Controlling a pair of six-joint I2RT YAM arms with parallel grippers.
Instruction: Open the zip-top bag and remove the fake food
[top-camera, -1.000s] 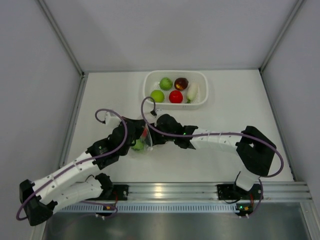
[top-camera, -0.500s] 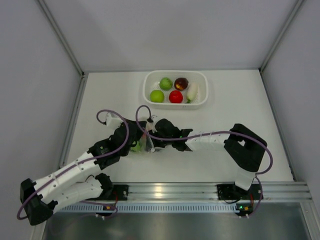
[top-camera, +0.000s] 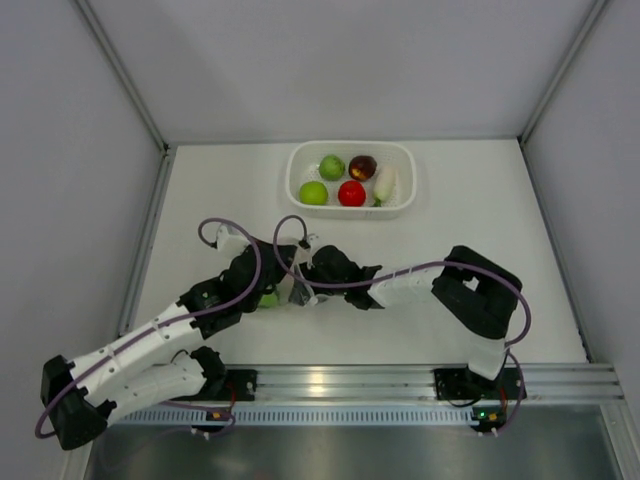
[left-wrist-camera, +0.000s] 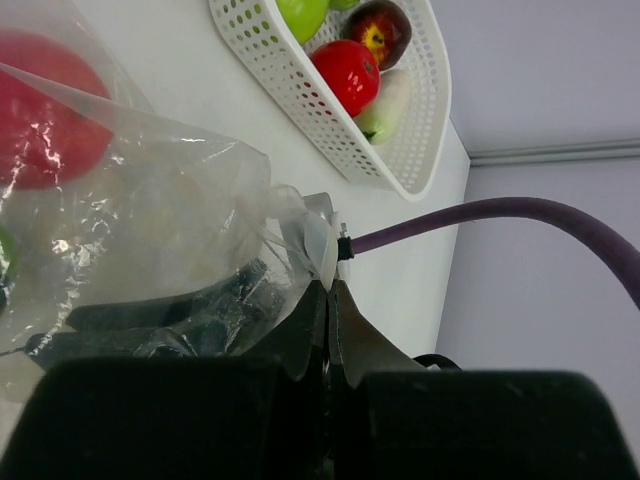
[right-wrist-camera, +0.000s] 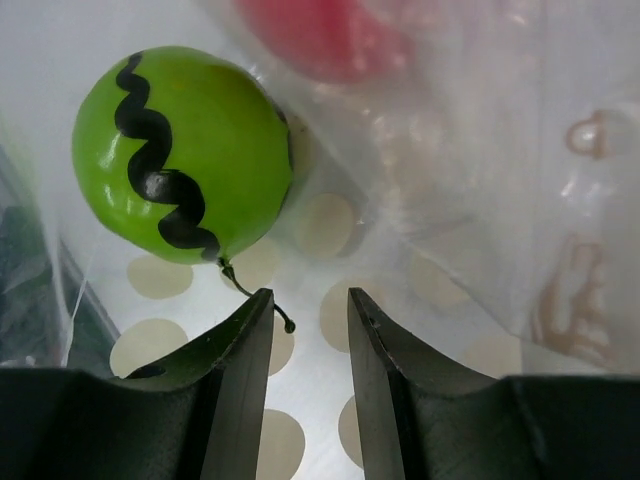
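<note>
The clear zip-top bag (top-camera: 292, 293) lies on the table between my two grippers. My left gripper (left-wrist-camera: 328, 287) is shut on the bag's (left-wrist-camera: 150, 220) edge, pinching a fold of plastic. A red piece of fake food (left-wrist-camera: 40, 140) shows inside. My right gripper (right-wrist-camera: 310, 300) is open and pokes into the dotted bag (right-wrist-camera: 470, 180), its fingers apart with nothing between them. Just beyond its left finger sits a green ball with a black zigzag (right-wrist-camera: 180, 150), and a red piece (right-wrist-camera: 320, 30) lies further in. From above, the left gripper (top-camera: 268, 283) and right gripper (top-camera: 303, 288) meet at the bag.
A white perforated basket (top-camera: 296, 160) stands at the back with several fake fruits: two green balls (top-camera: 332, 166), a maroon one (top-camera: 362, 166), a red one (top-camera: 351, 193) and a white piece (top-camera: 386, 182). The basket (left-wrist-camera: 400, 150) also appears in the left wrist view. Grey walls stand on both sides.
My right arm has folded and lowered its gripper further into the bag, its jaws slightly narrower. The left gripper keeps its pinch on the bag's edge.
</note>
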